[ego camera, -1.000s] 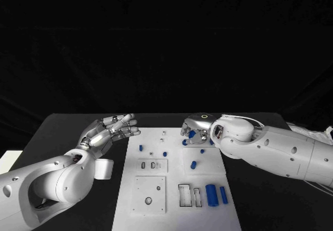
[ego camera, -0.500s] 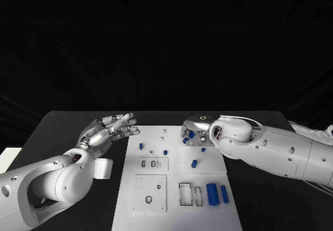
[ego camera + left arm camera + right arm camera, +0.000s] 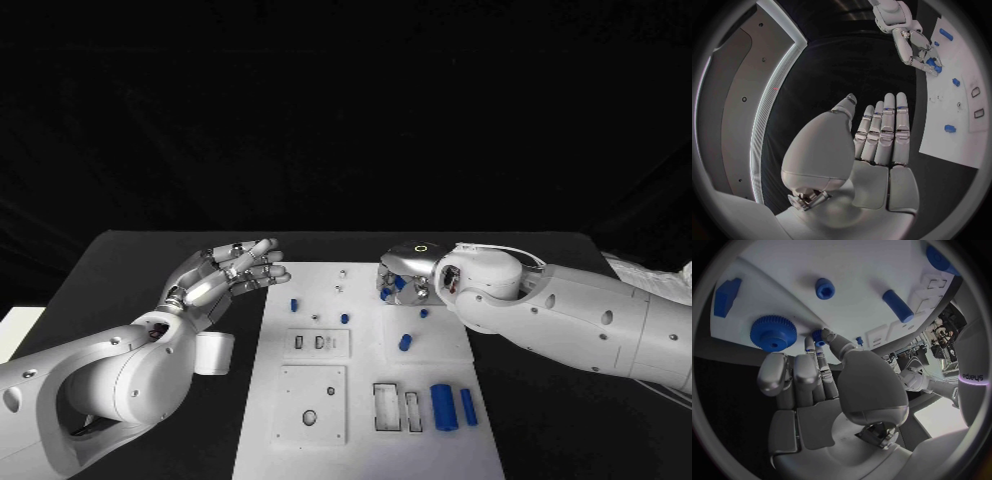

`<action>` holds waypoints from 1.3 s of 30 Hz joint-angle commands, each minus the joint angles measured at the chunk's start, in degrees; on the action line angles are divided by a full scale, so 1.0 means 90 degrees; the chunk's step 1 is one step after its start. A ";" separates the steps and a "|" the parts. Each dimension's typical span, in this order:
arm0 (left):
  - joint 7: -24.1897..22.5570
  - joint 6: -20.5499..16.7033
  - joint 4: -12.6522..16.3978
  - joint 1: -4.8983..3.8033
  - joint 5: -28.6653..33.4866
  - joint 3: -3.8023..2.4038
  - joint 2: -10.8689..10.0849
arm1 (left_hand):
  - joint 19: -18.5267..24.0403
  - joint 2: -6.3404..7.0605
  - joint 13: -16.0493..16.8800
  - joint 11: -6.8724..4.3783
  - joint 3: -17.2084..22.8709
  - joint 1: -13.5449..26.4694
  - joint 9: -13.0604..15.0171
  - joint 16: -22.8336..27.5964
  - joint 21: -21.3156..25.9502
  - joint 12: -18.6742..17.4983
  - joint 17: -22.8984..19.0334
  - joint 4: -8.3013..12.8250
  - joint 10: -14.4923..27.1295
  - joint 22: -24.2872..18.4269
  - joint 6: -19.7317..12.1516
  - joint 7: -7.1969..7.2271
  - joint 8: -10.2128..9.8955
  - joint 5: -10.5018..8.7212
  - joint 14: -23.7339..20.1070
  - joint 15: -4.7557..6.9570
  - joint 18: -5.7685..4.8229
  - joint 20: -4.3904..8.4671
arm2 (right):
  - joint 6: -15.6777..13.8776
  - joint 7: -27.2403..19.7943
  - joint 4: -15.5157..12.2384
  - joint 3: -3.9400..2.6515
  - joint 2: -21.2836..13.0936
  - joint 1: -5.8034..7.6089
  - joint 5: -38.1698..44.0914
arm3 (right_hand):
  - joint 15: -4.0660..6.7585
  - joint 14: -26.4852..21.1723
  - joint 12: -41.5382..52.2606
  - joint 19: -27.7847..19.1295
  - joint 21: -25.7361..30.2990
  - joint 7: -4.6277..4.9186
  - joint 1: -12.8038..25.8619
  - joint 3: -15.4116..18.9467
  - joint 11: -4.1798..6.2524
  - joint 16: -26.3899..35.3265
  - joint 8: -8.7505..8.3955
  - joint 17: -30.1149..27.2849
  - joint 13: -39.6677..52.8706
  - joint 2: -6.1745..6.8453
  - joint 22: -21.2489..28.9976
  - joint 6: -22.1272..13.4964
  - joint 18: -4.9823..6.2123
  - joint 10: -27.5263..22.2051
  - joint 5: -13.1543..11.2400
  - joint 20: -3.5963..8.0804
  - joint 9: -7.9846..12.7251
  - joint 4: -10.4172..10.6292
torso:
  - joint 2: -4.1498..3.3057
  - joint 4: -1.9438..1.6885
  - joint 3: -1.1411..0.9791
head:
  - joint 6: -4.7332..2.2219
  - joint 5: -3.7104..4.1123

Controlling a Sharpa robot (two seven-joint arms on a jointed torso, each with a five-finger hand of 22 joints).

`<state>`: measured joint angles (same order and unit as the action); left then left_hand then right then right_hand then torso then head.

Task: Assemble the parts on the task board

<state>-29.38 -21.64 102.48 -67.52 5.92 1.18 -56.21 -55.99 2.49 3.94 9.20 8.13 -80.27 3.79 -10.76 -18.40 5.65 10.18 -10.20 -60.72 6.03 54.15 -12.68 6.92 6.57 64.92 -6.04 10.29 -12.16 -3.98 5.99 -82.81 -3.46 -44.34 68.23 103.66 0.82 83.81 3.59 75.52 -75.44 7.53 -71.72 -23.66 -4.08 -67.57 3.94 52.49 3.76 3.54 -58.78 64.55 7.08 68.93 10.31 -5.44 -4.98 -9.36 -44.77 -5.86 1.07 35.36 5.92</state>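
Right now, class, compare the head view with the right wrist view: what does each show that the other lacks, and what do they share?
Head view alone: two blue cylinders near the board's close end. Right wrist view alone: a blue gear lying on the board, and fingertips touching a small blue peg. Both: the left hand, fingers apart and holding nothing, beside the white board, plus the right hand over the board's far end.

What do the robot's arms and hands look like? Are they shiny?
Yes! Both arms are smooth, rounded white shells with small dark holes. The left hand and right hand are shiny silver metal with jointed fingers. The right wrist has a glowing ring, thin white cables, and "sharpa" printed on it.
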 commanded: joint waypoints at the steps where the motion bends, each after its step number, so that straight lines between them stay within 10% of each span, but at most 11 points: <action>1: -0.0016 0.0125 0.0001 -0.0008 0.0009 -0.0006 0.0003 | -0.0017 -0.0027 -0.0005 0.0052 -0.0038 0.0029 -0.0006 0.0022 0.0023 -0.0024 0.0006 0.0014 0.0003 -0.0005 0.0004 -0.0057 -0.0039 -0.0039 0.0000 -0.0043 0.0021 -0.0039 | 0.0068 -0.0005 -0.0012 0.0006 0.0000 -0.0012 0.0204 | 0.0008 0.0142 0.0020 0.0040 -0.0053 -0.0006 -0.0124 -0.0120 0.0012 -0.0047 0.0031 0.0035 0.0008 -0.0043 -0.0056 0.0084 -0.0130 0.0098 -0.0098 0.0034 -0.0024 0.0010 | -0.0019 -0.0008 0.0001 | -0.0003 0.0005; 18: 0.0027 0.0106 -0.0004 -0.0008 0.0009 -0.0006 0.0003 | -0.0023 -0.0071 -0.0003 0.0052 -0.0022 0.0001 -0.0005 0.0050 0.0040 -0.0052 0.0015 0.0036 0.0002 -0.0022 0.0006 -0.0057 -0.0061 -0.0034 0.0004 -0.0044 0.0024 -0.0041 | -0.0832 0.0086 -0.0271 -0.0014 -0.0048 0.0025 0.0220 | 0.0081 0.0149 0.0048 0.0157 -0.0269 -0.0092 -0.0172 -0.0408 0.0117 -0.0201 0.0126 0.0186 0.0053 -0.0174 -0.0401 0.0404 -0.0185 0.0471 -0.0387 0.0096 -0.0155 0.0196 | -0.0039 -0.0014 0.0011 | -0.0066 0.0028; 39: 0.0045 0.0134 0.0089 -0.0032 0.0038 -0.0036 -0.0026 | -0.0025 -0.0086 -0.0004 0.0055 -0.0012 -0.0029 -0.0005 0.0079 0.0057 -0.0079 0.0021 0.0065 0.0008 -0.0038 0.0002 -0.0059 -0.0083 -0.0033 0.0001 -0.0047 0.0024 -0.0044 | -0.1487 0.0277 0.0238 -0.0028 0.0547 0.0164 0.0249 | 0.0072 0.0145 -0.0002 0.0157 -0.0300 -0.0073 -0.0172 -0.0464 0.0097 -0.0227 0.0077 0.0203 0.0034 -0.0111 -0.0439 0.0363 -0.0192 0.0424 -0.0445 0.0098 -0.0173 0.0244 | -0.0131 -0.0108 0.0042 | -0.0182 0.0015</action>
<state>-28.77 -21.63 102.99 -67.69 6.07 0.94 -56.46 -56.20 2.27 3.95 9.20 7.97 -80.50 3.79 -10.43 -18.18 5.11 10.29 -10.04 -60.72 5.78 54.15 -12.68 6.38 6.58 64.92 -6.04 10.29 -12.37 -15.71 8.10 -81.15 -3.69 -39.76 69.68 105.01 1.04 84.03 3.84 76.44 -77.89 6.84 -72.80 -27.24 -3.76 -69.46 4.62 54.28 3.99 2.95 -62.68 67.65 6.17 71.92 6.32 -4.51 -5.72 -7.79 -45.64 -6.58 1.35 33.85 5.96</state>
